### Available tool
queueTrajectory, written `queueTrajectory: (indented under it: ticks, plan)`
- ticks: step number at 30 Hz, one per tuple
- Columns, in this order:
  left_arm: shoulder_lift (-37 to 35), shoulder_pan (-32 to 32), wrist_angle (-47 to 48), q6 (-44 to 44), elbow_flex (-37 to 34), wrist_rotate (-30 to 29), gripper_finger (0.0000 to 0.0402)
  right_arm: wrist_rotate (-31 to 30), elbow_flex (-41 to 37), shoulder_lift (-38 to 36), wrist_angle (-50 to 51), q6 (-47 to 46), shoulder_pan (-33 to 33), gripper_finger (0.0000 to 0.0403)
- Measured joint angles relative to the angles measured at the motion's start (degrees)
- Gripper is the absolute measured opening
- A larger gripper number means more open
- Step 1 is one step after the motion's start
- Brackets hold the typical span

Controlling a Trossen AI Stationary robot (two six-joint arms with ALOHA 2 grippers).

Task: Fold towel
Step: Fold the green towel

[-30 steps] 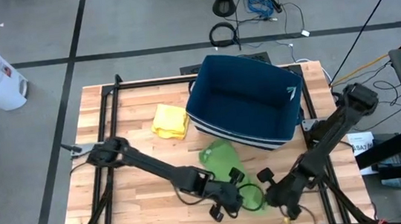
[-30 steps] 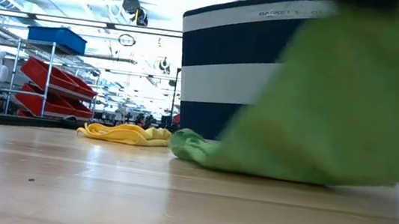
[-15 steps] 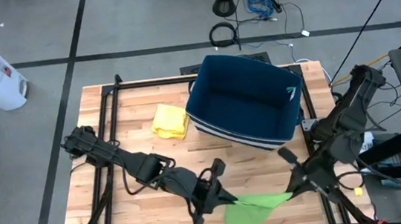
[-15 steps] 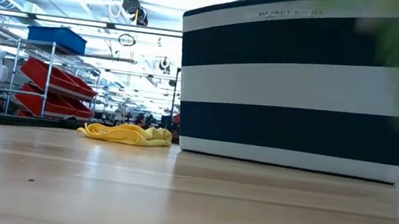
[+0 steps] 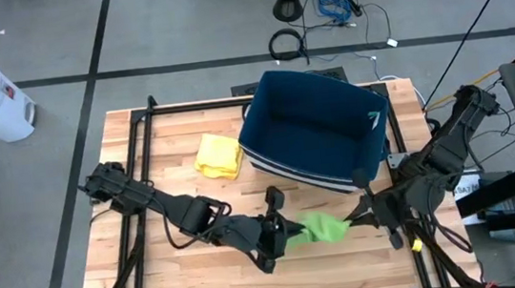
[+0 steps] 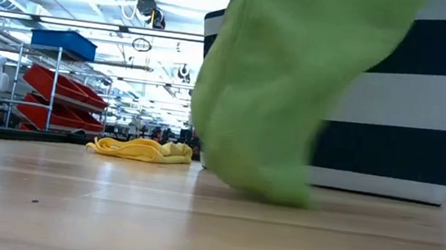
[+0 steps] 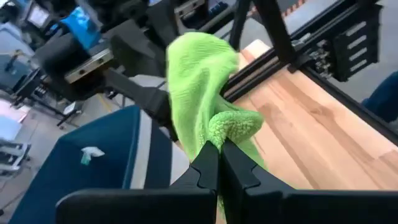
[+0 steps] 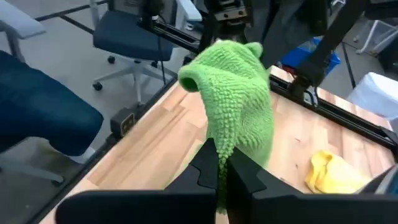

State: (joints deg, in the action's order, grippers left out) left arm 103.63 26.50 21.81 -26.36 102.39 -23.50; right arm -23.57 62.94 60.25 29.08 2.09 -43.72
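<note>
A bright green towel (image 5: 320, 227) hangs bunched between my two grippers, in front of the basket near the table's middle. My left gripper (image 5: 286, 229) is shut on its left end and my right gripper (image 5: 353, 218) on its right end. In the low view the towel (image 6: 286, 90) hangs down close to the tabletop; I cannot tell whether its lowest part touches the wood. It also shows in the left wrist view (image 7: 199, 81) and the right wrist view (image 8: 239, 99). My left gripper pinches a bunched fold of the towel (image 7: 231, 126) between its two fingers, coming about level from the table's left. The cloth rises in a slack heap beyond the fingertips. My right gripper pinches a gathered edge of the towel (image 8: 224, 146) between its two fingers, coming about level from the table's right. The cloth is slack and humps beyond the fingertips.
A navy-and-white striped basket (image 5: 318, 128) stands at the back right, just behind the towel. A crumpled yellow cloth (image 5: 218, 155) lies to its left. Black frame rails (image 5: 141, 175) run along the table's sides. Bare wood lies at the front left.
Both grippers have lifted the green towel off the table, swung it toward the near edge and stretched it, then gone back toward the far edge and closer together. The towel now hangs bunched and slack between them, where it lay crumpled on the wood.
</note>
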Motion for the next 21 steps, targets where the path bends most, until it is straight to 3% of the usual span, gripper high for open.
queueTrajectory:
  ticks: [2, 5, 8, 12, 17, 21]
  plan:
    - [-0.03, -0.35, 1.58, 1.92, 0.00, 4.29, 0.0000, 3.06, 0.00, 0.00, -0.96, 0.13, 0.22, 0.0000]
    - [0.00, -0.76, 3.09, 3.17, -0.02, 18.85, 0.0000, 14.08, 0.00, 0.15, -2.84, 0.77, 0.64, 0.0000]
    - [0.00, -0.20, 1.02, 3.17, 0.04, 20.84, 0.0000, 22.97, 0.02, 0.56, -5.47, 2.58, 0.86, 0.0000]
    - [0.00, -0.24, 0.13, 2.32, 0.02, 19.70, 0.0000, 23.95, 0.02, 0.61, -6.94, 4.32, 0.95, 0.0000]
    - [0.00, -0.62, -0.51, 1.82, 0.02, 12.99, 0.0000, 19.52, 0.02, 0.15, -6.31, 6.97, 2.55, 0.0000]
    - [-0.02, -0.87, 0.53, 0.62, 0.02, -0.62, 0.0000, 11.77, 0.06, -0.13, -5.24, 9.38, 4.11, 0.0000]
